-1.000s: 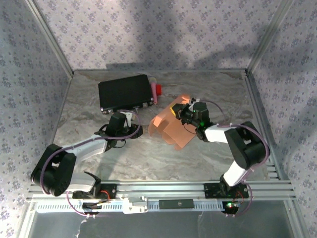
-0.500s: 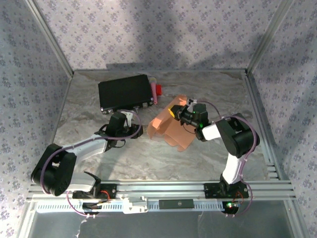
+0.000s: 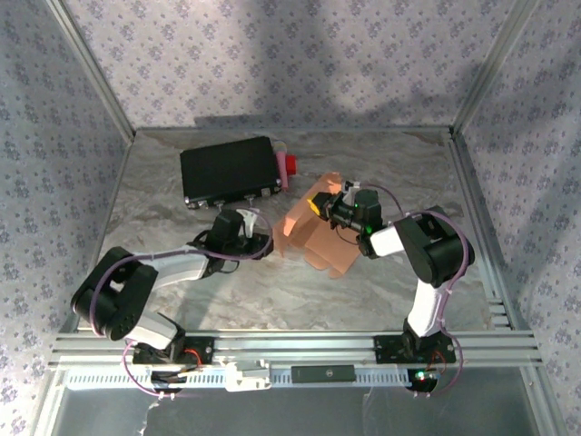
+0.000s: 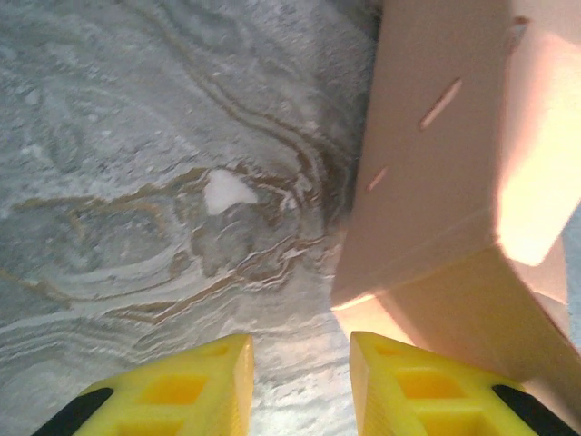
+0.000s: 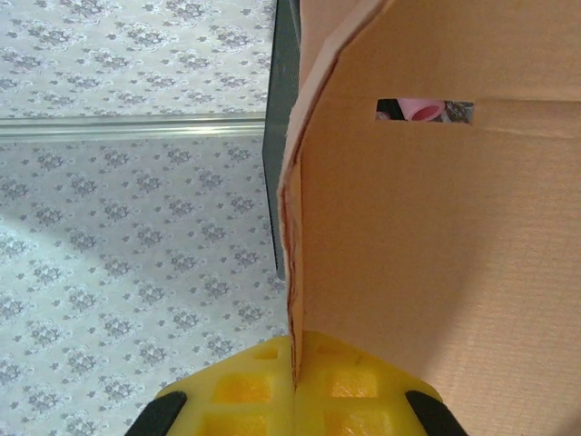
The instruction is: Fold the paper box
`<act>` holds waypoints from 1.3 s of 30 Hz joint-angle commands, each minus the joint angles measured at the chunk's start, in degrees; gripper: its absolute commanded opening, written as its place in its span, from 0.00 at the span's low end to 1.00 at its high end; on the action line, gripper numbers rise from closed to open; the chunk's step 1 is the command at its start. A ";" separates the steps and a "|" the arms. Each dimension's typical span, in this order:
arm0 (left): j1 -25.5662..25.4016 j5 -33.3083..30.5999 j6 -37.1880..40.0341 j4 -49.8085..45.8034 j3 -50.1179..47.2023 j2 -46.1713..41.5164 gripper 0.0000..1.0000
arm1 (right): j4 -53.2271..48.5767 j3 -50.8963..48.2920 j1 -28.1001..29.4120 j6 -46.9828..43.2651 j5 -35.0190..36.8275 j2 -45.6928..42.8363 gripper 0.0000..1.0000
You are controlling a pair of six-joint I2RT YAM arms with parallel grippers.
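The paper box (image 3: 313,238) is a light orange, partly folded sheet standing mid-table. My right gripper (image 3: 321,205) is shut on its upper edge. In the right wrist view the yellow fingers pinch the cardboard edge (image 5: 295,372) and a large panel (image 5: 436,254) with a slot rises to the right. My left gripper (image 3: 261,242) sits just left of the box, low over the table. In the left wrist view its jaws (image 4: 300,386) stand open over bare marble, and the box (image 4: 445,173) lies to the right, close to the right finger (image 4: 408,386).
A black rectangular case (image 3: 229,170) lies at the back left, with a red and pink object (image 3: 289,166) at its right end. Patterned walls and metal rails (image 3: 472,218) enclose the marble table (image 3: 163,218). Bare tabletop lies in front of the box.
My left arm has reached right, up to the box's left side, and its jaws have opened a little. The right gripper keeps its hold, and the box has shifted slightly.
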 commanded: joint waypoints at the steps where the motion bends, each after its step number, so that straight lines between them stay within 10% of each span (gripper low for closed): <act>1: -1.98 0.88 1.90 4.24 1.04 0.41 0.37 | 1.57 1.60 -0.07 0.47 -1.28 0.45 0.00; 39: -12.44 -14.66 6.38 4.22 7.21 4.41 0.32 | 6.30 2.45 -0.22 4.48 -2.76 2.25 0.00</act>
